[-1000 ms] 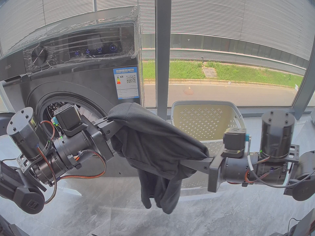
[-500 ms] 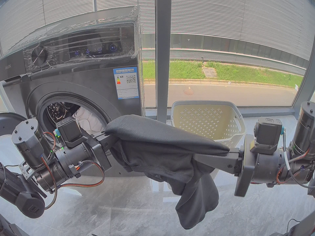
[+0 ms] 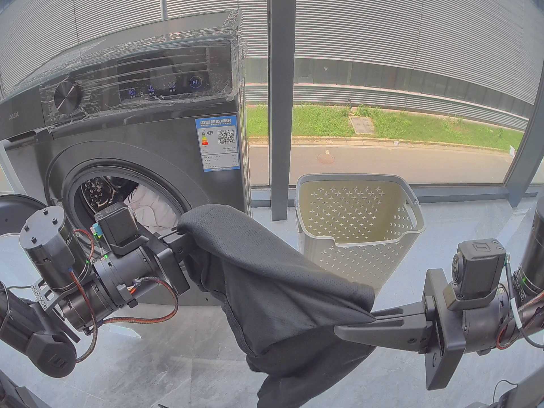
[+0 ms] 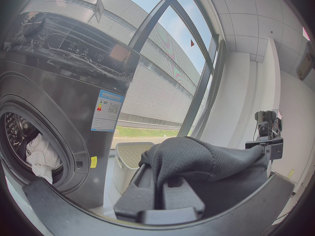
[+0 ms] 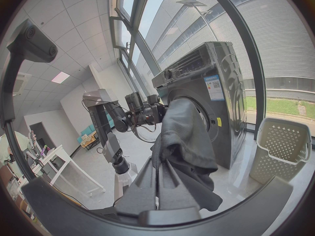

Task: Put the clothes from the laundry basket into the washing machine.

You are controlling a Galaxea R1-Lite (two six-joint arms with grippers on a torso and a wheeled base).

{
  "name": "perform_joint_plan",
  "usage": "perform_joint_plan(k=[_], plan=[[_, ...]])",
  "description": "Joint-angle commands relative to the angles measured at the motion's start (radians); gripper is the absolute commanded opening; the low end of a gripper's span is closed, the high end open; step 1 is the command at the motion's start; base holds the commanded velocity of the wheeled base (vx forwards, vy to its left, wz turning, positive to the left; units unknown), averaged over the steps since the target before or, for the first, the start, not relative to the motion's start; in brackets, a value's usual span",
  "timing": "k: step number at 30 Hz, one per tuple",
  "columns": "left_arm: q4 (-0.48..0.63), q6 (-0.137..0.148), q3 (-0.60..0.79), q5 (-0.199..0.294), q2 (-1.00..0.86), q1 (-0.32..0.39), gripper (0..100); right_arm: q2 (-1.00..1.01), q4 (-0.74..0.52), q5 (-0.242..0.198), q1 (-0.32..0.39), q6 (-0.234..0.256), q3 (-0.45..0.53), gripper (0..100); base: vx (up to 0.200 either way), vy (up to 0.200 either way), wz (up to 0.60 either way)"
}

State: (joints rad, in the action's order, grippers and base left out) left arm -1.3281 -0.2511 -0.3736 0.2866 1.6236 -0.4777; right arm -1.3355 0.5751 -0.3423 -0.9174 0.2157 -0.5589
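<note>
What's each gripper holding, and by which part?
Both grip the dark garment: left gripper at its end near the washing machine, right gripper at the opposite end.

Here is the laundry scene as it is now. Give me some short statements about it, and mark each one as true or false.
1. The left gripper and the right gripper both clamp the dark garment. True.
2. The washing machine has its door closed. False: it is open, and the drum shows.
3. A white garment lies in the drum. True.
4. The laundry basket lies tipped over. False: it stands upright beside the washing machine.
</note>
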Motion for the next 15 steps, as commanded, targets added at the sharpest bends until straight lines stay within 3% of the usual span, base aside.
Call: perform_joint_plan(k=[1, 10, 15], plan=[[0.000, 0.001, 0.039, 0.002, -0.004, 0.002, 0, 0.003, -0.001, 0.002, 0.063, -0.001, -0.052, 0, 0.000, 0.000, 0.00], [-0.006, -0.001, 0.058, 0.011, -0.005, -0.002, 0, 0.035, -0.001, 0.000, 0.189, -0.001, -0.107, 0, 0.000, 0.000, 0.00], [-0.020, -0.001, 0.039, 0.011, -0.014, -0.010, 0, 0.042, -0.001, -0.001, 0.193, -0.001, -0.102, 0, 0.000, 0.000, 0.00]])
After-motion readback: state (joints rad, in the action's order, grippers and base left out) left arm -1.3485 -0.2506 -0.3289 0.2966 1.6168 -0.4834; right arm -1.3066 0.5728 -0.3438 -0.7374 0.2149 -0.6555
